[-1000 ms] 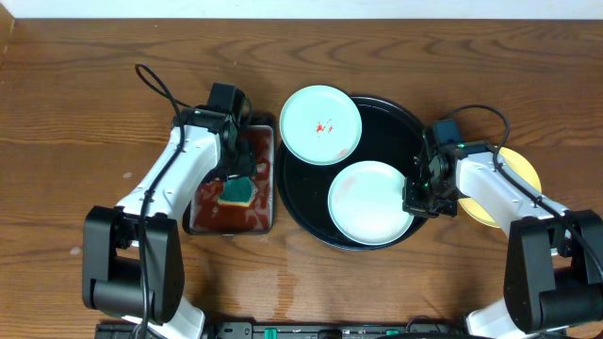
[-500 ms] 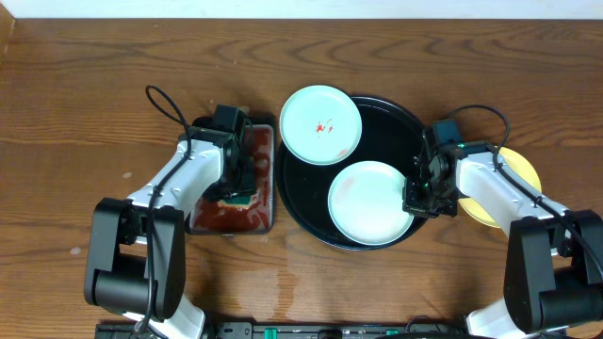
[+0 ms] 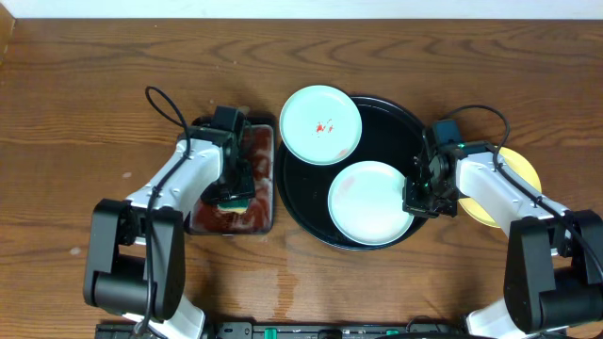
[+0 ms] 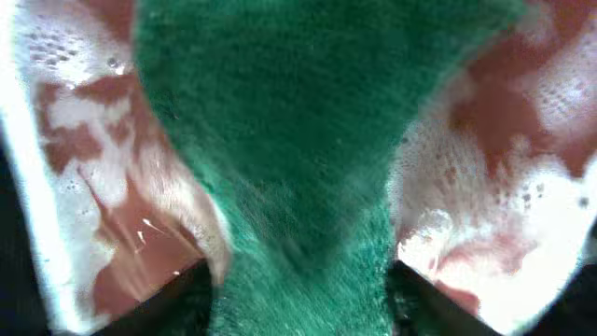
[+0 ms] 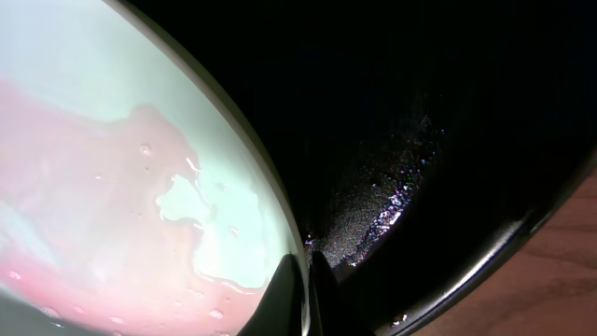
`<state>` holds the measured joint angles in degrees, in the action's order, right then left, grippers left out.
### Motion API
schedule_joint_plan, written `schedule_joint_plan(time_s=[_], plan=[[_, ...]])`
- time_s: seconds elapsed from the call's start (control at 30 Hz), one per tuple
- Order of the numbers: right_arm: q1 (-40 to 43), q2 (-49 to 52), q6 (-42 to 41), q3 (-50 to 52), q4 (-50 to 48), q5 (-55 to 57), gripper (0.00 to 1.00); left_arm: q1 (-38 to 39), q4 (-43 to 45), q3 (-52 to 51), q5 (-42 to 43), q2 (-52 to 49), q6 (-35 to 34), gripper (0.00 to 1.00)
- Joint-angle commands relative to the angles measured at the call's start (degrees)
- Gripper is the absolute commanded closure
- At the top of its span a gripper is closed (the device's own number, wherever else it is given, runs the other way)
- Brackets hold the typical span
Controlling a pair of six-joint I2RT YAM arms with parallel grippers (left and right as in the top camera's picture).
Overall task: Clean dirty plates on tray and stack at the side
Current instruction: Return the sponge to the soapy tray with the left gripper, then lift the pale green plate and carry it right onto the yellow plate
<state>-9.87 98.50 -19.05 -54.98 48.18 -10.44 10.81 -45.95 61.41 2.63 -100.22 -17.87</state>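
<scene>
The round black tray (image 3: 400,132) holds a mint plate (image 3: 367,202) with a pink wet film at its front. A second mint plate (image 3: 320,124) with red smears rests on the tray's far left rim. A yellow plate (image 3: 523,169) lies on the wood right of the tray, partly under my right arm. My right gripper (image 3: 415,205) is shut on the front plate's right rim (image 5: 280,233). My left gripper (image 3: 236,196) is down in the rectangular dish, open over the green sponge (image 4: 298,168).
The rectangular black dish (image 3: 268,127) with red foamy liquid (image 4: 504,215) stands just left of the tray. Bare wood tabletop (image 3: 94,94) lies to the far left and at the back.
My left gripper has moved down onto the green sponge in the dish and now covers it. The right arm and the plates have not moved.
</scene>
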Motion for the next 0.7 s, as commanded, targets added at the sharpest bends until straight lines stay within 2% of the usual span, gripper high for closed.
schedule_joint_plan(time_s=[0.0,0.03,0.3,0.67], plan=[[-0.31,-0.24,-0.15,0.35,-0.72,1.6,0.99,-0.13,-0.72,3.04,-0.22,4.81,-0.2,0.22],[-0.31,-0.24,-0.13,0.35,-1.16,1.6,0.99,-0.13,-0.79,3.04,-0.2,6.25,-0.2,0.2],[-0.31,-1.66,4.81,-0.94,-2.86,1.64,0.99,-0.13,-5.33,3.02,-0.02,14.36,-0.2,0.18],[-0.33,-17.25,6.08,-2.25,-1.49,12.92,0.99,-0.13,-9.25,2.58,-0.02,15.47,-0.24,0.18]])
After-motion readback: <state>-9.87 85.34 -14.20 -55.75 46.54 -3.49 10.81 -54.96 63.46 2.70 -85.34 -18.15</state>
